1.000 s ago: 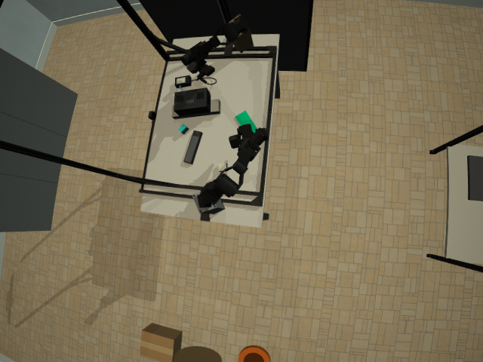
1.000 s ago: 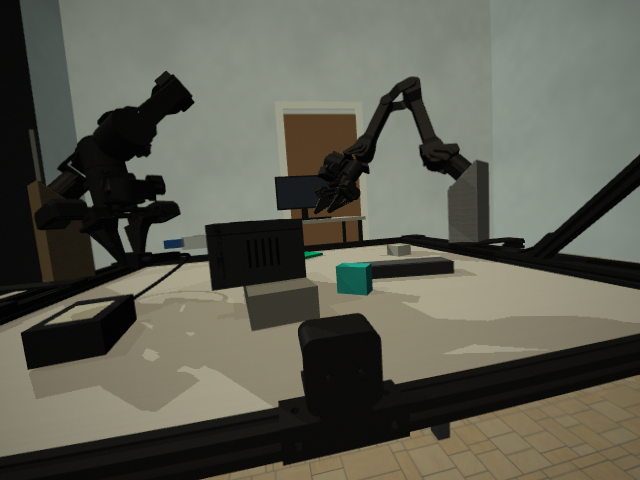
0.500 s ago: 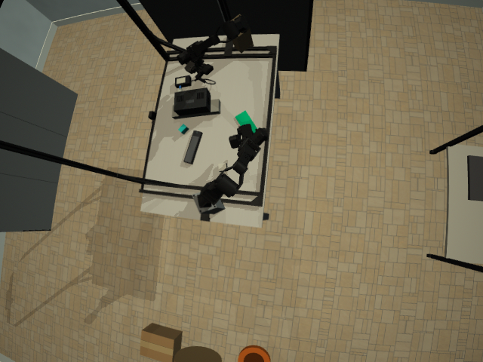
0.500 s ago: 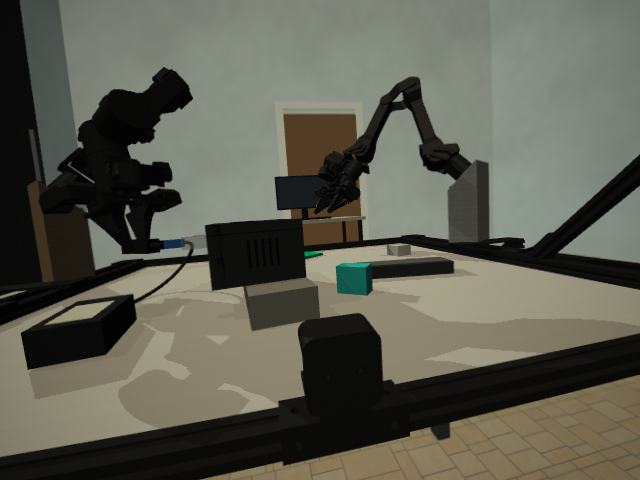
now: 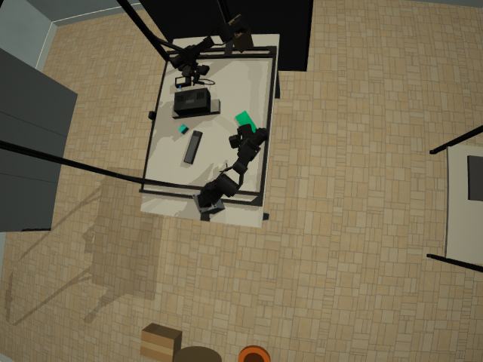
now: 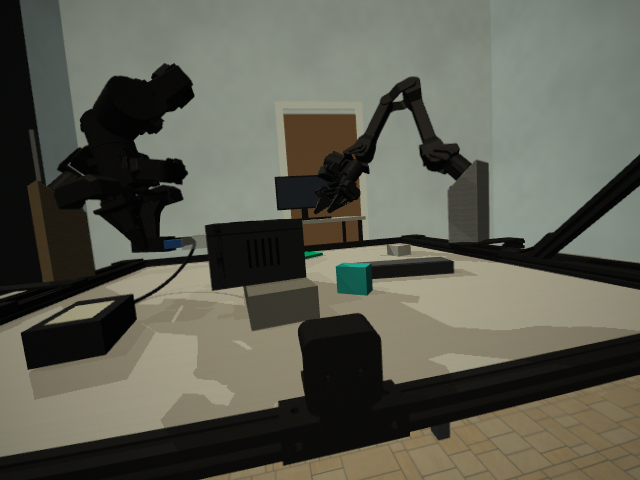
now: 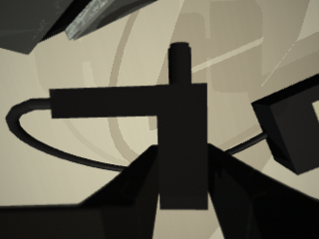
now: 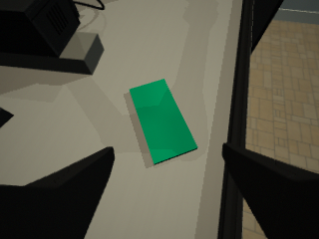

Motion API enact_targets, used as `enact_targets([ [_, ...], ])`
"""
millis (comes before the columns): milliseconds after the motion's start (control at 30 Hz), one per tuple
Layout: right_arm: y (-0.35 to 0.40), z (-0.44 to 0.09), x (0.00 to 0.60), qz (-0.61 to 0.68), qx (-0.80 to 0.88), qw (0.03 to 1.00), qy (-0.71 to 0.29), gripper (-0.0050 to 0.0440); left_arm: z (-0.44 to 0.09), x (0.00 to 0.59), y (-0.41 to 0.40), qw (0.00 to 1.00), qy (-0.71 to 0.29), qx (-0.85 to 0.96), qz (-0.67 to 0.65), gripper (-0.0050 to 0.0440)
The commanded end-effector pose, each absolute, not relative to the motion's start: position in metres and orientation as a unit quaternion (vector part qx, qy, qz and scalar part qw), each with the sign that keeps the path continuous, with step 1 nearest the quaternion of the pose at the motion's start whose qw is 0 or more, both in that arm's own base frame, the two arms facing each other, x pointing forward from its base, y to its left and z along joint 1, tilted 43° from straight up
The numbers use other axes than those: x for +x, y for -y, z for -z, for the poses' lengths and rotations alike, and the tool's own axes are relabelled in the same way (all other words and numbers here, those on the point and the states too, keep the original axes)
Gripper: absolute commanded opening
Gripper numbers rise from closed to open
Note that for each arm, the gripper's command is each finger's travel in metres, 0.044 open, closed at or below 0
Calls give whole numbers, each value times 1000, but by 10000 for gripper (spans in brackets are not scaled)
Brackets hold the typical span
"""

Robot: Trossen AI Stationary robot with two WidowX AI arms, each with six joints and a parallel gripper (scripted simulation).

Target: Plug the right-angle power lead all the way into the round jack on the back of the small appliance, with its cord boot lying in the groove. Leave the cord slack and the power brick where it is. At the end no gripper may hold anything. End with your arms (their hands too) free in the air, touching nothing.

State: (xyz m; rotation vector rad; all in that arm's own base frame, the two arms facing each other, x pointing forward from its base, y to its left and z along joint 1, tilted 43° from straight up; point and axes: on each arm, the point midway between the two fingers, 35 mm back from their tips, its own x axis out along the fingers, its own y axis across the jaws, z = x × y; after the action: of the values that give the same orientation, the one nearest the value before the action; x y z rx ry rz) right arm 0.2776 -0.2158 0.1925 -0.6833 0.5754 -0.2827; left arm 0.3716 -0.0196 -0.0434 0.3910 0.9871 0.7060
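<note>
Black with a cream top, the power brick (image 5: 183,81) (image 6: 77,333) (image 7: 291,131) sits at the exterior view's left on the tabletop (image 5: 245,85) (image 6: 392,330) (image 8: 115,199). Next, the left gripper (image 5: 193,80) (image 6: 147,244) (image 7: 179,151) is closed on the right-angle power lead (image 7: 181,105), raised, its barrel bare and outside the jack. Then come the black appliance (image 5: 192,101) (image 6: 255,253) (image 8: 55,20), a green pad (image 5: 244,118) (image 6: 313,254) (image 8: 163,120) and the open, empty right gripper (image 5: 251,130) (image 6: 326,209) (image 8: 168,148) in the air; farther right, a teal cube (image 5: 183,129) (image 6: 354,279) and dark bar (image 5: 192,147) (image 6: 413,267).

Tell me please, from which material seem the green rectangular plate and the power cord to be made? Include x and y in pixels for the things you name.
Green rectangular plate (image 5: 243,118) (image 6: 313,254) (image 8: 163,121): perhaps matte plastic or painted board; flat even colour, no gloss.
Power cord (image 6: 173,279) (image 7: 60,155): probably satin rubber or soft plastic; it bends in smooth curves.
</note>
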Motion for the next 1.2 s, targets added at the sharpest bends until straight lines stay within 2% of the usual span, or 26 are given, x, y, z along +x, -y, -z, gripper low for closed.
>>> enact_targets([
  [0,216,-193,278,137,-331,891,-277,400,44,382,22,805,-444,156,-361,0],
  [533,216,-193,278,137,-331,891,-277,400,38,412,29,808,-376,67,-449,0],
  [1167,216,-193,278,137,-331,891,-277,400,41,411,28,811,-378,54,-443,0],
])
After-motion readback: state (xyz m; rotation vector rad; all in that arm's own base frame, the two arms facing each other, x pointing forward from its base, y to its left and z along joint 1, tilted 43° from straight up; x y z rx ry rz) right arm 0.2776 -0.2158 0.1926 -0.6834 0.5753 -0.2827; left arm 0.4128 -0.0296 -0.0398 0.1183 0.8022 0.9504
